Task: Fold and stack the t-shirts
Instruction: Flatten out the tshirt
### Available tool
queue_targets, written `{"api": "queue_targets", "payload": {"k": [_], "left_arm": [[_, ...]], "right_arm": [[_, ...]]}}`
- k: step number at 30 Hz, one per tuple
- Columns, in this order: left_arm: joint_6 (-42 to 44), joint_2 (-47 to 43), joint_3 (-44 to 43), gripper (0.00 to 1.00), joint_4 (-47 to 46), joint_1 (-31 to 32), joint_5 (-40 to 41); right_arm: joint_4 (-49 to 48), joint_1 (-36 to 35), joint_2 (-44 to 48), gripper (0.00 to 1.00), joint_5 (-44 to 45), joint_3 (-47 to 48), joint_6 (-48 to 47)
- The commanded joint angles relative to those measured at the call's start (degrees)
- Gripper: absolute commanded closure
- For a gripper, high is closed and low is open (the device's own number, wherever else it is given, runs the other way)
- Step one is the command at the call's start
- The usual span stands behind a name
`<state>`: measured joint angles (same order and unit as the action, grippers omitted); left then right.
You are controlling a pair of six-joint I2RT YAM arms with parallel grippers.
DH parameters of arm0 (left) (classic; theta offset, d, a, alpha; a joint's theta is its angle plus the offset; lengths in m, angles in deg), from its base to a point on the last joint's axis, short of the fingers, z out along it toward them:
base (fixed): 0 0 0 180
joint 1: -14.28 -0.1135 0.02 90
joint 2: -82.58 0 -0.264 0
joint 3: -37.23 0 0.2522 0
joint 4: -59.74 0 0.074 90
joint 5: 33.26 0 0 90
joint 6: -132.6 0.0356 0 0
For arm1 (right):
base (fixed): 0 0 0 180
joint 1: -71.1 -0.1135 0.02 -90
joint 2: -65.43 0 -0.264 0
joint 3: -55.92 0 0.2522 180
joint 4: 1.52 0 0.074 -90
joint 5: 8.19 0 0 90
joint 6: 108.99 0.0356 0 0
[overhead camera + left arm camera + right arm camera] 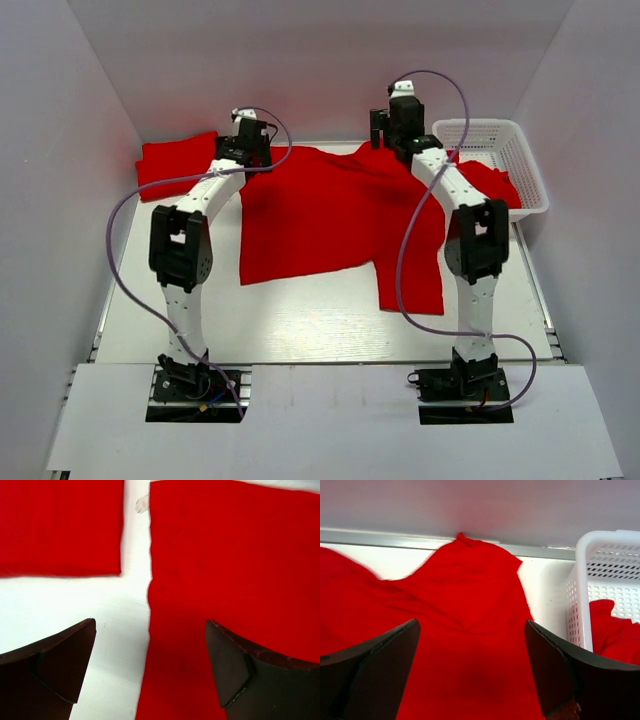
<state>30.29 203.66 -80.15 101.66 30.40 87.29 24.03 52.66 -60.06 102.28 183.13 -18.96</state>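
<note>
A bright red t-shirt lies spread on the white table, one part reaching toward the front right. A folded red t-shirt lies at the back left. More red cloth sits in the white basket. My left gripper hovers open over the spread shirt's left edge, with the folded shirt beyond it. My right gripper hovers open over the shirt's back right part.
A white lattice basket stands at the back right, its wall close to the right gripper. White walls enclose the table on three sides. Bare table lies in front of the spread shirt.
</note>
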Motion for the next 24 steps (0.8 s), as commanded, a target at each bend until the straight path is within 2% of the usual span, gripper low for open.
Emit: {"api": "queue_targets", "payload": {"k": [1, 5, 6, 8, 12, 16, 20, 21, 22, 23, 24], "left_arm": [[0.2, -7.4, 3.5, 0.00, -2.5, 0.4, -4.3], [-1.1, -10.4, 7.1, 0.00, 1.1, 1.5, -6.8], [-3.5, -12.9, 10.1, 0.00, 3.3, 1.5, -8.2], [-4.6, -13.9, 11.4, 0.00, 5.6, 1.5, -8.2], [-9.7, -22.4, 24.2, 0.00, 8.7, 1.5, -9.4], [-20.0, -32.1, 35.3, 0.00, 13.8, 1.5, -9.5], [-24.8, -41.6, 48.7, 0.00, 13.8, 1.5, -14.9], [-25.3, -44.8, 52.9, 0.00, 10.5, 1.5, -17.2], [-25.3, -46.3, 52.9, 0.00, 10.5, 1.5, -18.7], [-25.3, -47.5, 56.6, 0.00, 8.5, 1.5, -20.2], [-25.3, -48.5, 58.2, 0.00, 4.4, 1.5, -21.7]], "right_arm": [[0.1, -0.4, 7.5, 0.10, -5.1, -5.8, 4.3], [1.0, -0.1, 14.4, 0.10, -6.5, -15.2, 8.2], [1.5, -0.2, 16.5, 0.10, -6.3, -21.6, 9.7], [1.6, -0.3, 19.5, 0.10, -6.3, -24.7, 10.8], [4.2, -0.5, 26.1, 0.10, -3.3, -34.0, 16.4], [6.6, -0.2, 35.3, 0.10, 0.7, -44.9, 25.9], [8.5, -0.2, 42.6, 0.10, 1.1, -55.1, 31.3], [8.9, -0.2, 44.5, 0.10, 1.3, -58.7, 33.3], [8.9, -0.2, 44.5, 0.10, 1.2, -58.8, 33.4], [8.7, -0.3, 47.3, 0.10, 0.8, -60.9, 34.2], [8.6, -0.1, 48.2, 0.10, 0.9, -61.9, 35.2]]}}
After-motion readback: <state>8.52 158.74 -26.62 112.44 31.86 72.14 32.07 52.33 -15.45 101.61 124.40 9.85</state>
